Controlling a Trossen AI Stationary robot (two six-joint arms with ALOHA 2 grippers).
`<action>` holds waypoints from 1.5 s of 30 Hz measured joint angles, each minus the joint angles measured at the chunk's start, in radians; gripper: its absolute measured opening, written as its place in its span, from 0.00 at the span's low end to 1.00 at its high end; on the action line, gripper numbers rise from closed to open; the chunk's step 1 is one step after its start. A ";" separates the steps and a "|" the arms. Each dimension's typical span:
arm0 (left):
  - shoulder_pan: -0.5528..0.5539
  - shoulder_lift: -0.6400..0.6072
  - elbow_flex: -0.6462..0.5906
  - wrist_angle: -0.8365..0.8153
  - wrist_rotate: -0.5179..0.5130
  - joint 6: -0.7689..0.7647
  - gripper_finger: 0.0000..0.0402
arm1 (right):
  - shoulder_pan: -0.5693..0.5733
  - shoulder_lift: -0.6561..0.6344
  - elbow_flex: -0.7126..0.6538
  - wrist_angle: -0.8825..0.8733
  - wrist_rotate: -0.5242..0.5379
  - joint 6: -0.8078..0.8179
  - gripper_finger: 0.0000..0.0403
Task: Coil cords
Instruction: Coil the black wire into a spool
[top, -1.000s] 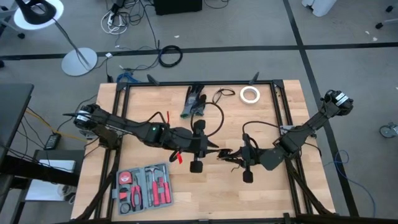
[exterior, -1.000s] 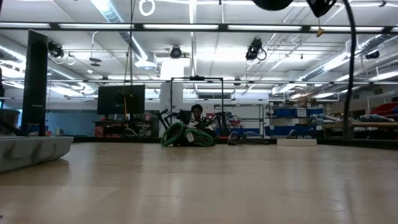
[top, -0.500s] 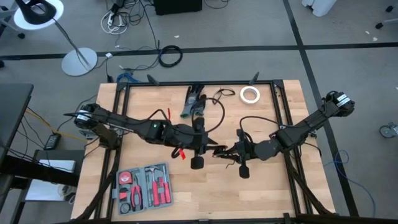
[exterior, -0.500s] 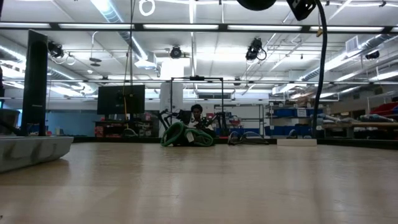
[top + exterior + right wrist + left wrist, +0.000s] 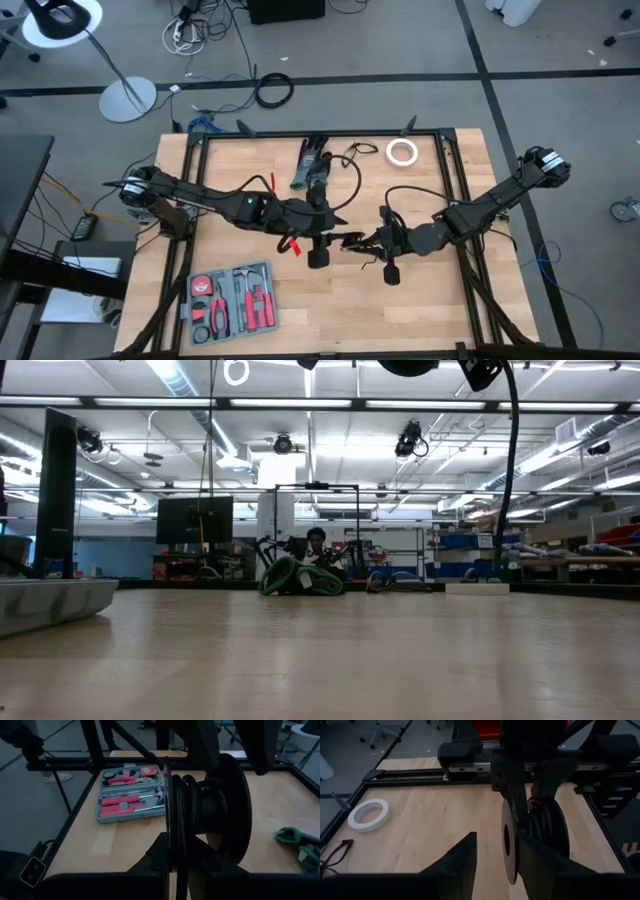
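High view: worktop [image 5: 430,310] carried white tape roll [image 5: 402,151] at far edge, green-cuffed gloves [image 5: 309,165] beside small cord loop [image 5: 357,152], grey tool case [image 5: 233,300] near front-left, open, holding red-handled tools. Both arms met mid-worktop. Left gripper [image 5: 345,239] fingers apart, facing right arm. Right gripper [image 5: 360,245] clamped on cords [image 5: 178,820]: black turns wound on spool, coil axis lying roughly level, disc faces upright. Short loose cord end hung from spool area toward near edge.

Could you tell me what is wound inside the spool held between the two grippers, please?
Black cord is wound in turns around the spool hub, between its flanges. How many layers lie underneath is hidden.
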 joint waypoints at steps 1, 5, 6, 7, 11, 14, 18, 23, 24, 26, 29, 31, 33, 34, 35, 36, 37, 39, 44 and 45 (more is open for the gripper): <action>0.000 0.000 0.000 0.000 0.000 0.000 0.34 | -0.004 0.000 0.000 0.002 -0.003 -0.004 0.07; 0.002 0.000 0.000 0.000 -0.008 -0.010 0.34 | -0.015 0.000 0.000 0.019 -0.009 -0.027 0.07; 0.002 0.000 0.000 0.000 -0.007 -0.012 0.34 | -0.018 0.000 0.000 0.026 -0.012 -0.033 0.07; 0.002 0.000 0.000 0.001 -0.007 -0.014 0.34 | -0.022 0.000 0.000 0.032 -0.018 -0.037 0.07; 0.002 0.004 0.000 0.008 -0.009 -0.010 0.34 | -0.041 0.001 -0.001 0.036 -0.048 -0.040 0.07; 0.002 0.004 0.000 0.008 -0.009 -0.002 0.32 | -0.048 0.001 -0.001 0.042 -0.046 -0.047 0.07; 0.002 0.004 0.000 0.008 -0.008 0.000 0.26 | -0.056 0.001 -0.001 0.052 -0.068 -0.049 0.07; 0.002 0.004 0.001 0.008 0.021 0.002 0.11 | -0.062 0.002 -0.002 0.068 -0.069 -0.065 0.07; 0.003 0.004 0.002 0.008 0.027 0.005 0.07 | -0.062 0.002 -0.002 0.076 -0.069 -0.068 0.07; 0.005 0.004 0.002 0.008 0.032 0.004 0.02 | -0.062 0.002 -0.002 0.081 -0.068 -0.073 0.07; 0.008 0.004 0.002 0.005 0.036 0.004 0.01 | -0.062 0.002 -0.002 0.081 -0.063 -0.073 0.07; 0.008 0.004 0.002 0.008 0.030 0.005 0.01 | -0.062 0.002 -0.002 0.082 -0.054 -0.074 0.07; 0.008 0.005 0.002 0.013 0.019 0.015 0.01 | -0.062 0.002 -0.002 0.083 -0.036 -0.081 0.12; 0.008 0.005 0.002 0.017 0.015 0.024 0.01 | -0.061 0.002 -0.002 0.083 -0.024 -0.079 0.16; 0.008 0.006 0.002 0.021 0.015 0.030 0.00 | -0.059 0.002 -0.002 0.079 -0.011 -0.069 0.21; 0.007 0.006 0.002 0.022 0.014 0.031 0.00 | -0.056 -0.001 -0.002 0.068 0.001 -0.055 0.27; 0.007 0.005 0.001 0.021 0.013 0.031 0.00 | -0.052 -0.007 -0.002 0.049 0.014 -0.040 0.32; 0.003 0.005 0.000 0.005 0.010 0.034 0.00 | -0.041 -0.030 0.000 0.004 0.035 -0.003 0.41; 0.002 0.007 -0.002 0.000 0.014 0.037 0.00 | -0.004 -0.082 0.002 -0.107 0.090 0.086 0.56; 0.002 0.007 -0.002 0.001 0.022 0.037 0.00 | 0.004 -0.094 0.002 -0.140 0.107 0.105 0.57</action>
